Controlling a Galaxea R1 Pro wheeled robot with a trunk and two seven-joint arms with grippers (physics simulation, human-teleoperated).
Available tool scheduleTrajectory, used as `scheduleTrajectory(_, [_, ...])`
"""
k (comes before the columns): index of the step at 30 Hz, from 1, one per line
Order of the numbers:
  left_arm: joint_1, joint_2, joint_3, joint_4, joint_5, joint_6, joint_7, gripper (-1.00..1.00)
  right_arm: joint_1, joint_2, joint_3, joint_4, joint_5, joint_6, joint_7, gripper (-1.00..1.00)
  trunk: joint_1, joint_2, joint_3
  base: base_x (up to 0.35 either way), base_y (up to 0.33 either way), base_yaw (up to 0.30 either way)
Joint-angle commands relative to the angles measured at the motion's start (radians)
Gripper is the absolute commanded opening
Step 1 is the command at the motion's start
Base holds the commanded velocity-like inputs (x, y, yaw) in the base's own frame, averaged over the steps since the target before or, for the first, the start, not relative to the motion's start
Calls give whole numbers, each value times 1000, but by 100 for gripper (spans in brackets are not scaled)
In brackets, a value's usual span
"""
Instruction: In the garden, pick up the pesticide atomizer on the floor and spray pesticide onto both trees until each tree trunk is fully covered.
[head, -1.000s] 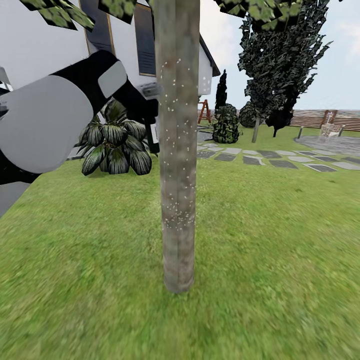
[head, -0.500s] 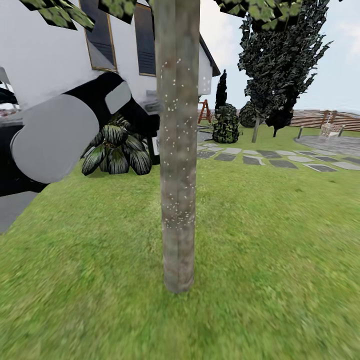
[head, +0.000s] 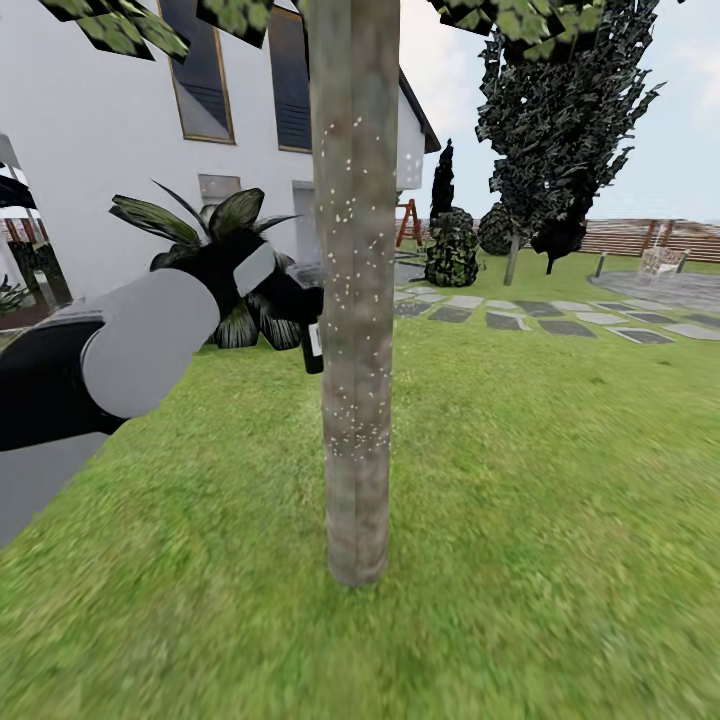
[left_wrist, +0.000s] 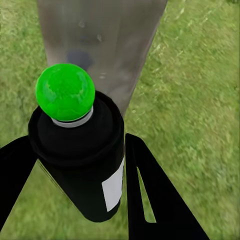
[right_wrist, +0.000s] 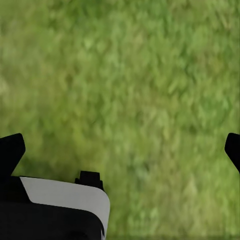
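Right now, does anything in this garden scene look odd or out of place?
Only the tree trunk: white specks dot its bark in patches, thickest low on the trunk. They look like pesticide from the atomizer held in the left gripper beside it. Nothing looks damaged.

Flat, even daylight (no hard shadows); both wrist views blurred.

The tree trunk is mottled grey-brown, dotted with fine white pesticide specks. Beside the trunk, the pesticide atomizer is black with a white label and a bright green round top on a grey collar; the fingers flanking it are black. The left arm is black with pale grey panels. The lawn around the trunk is streaky green. The house behind the trunk is white, and the stepping stones are grey.
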Motion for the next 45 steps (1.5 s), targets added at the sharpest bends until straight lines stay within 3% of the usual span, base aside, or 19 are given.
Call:
scheduleTrajectory(1, [8, 0, 1, 0, 1, -6, 0, -100, 0, 0, 0, 0, 0, 0, 0, 100, 0, 0, 0, 0, 0, 0])
scheduleTrajectory(13, [168, 0, 0, 0, 0, -89, -2, -100, 0, 0, 0, 0, 0, 0, 0, 100, 0, 0, 0, 0, 0, 0])
scheduleTrajectory(17, [191, 2, 0, 0, 0, -93, -2, -100, 0, 0, 0, 0, 0, 0, 0, 100, 0, 0, 0, 0, 0, 0])
scheduleTrajectory(25, [290, 5, -3, -1, -3, -155, -2, -100, 0, 0, 1, 1, 0, 0, 0, 100, 0, 0, 0, 0, 0, 0])
scheduleTrajectory(32, [376, 7, -4, -2, -17, -270, -2, -100, 0, 0, 0, 3, 0, 0, 0, 100, 0, 0, 0, 0, 0, 0])
scheduleTrajectory(34, [396, 14, -5, -1, -46, -303, -2, -100, 0, 0, 0, 4, 0, 0, 1, 100, 0, 0, 0, 0, 0, 0])
scheduleTrajectory(37, [429, 28, -5, -1, -62, -322, -1, -100, 0, 0, 0, 5, 0, 0, 1, 100, 0, 0, 0, 0, 0, 0])
scheduleTrajectory(42, [523, 102, -5, 1, -66, -468, -1, -100, 0, 2, 0, 5, 0, 0, 2, 100, 0, 0, 0, 0, 0, 0])
scheduleTrajectory(45, [597, 111, -6, 1, -66, -563, -1, -100, 0, 2, 0, 5, 0, -1, 2, 100, 0, 0, 0, 0, 0, 0])
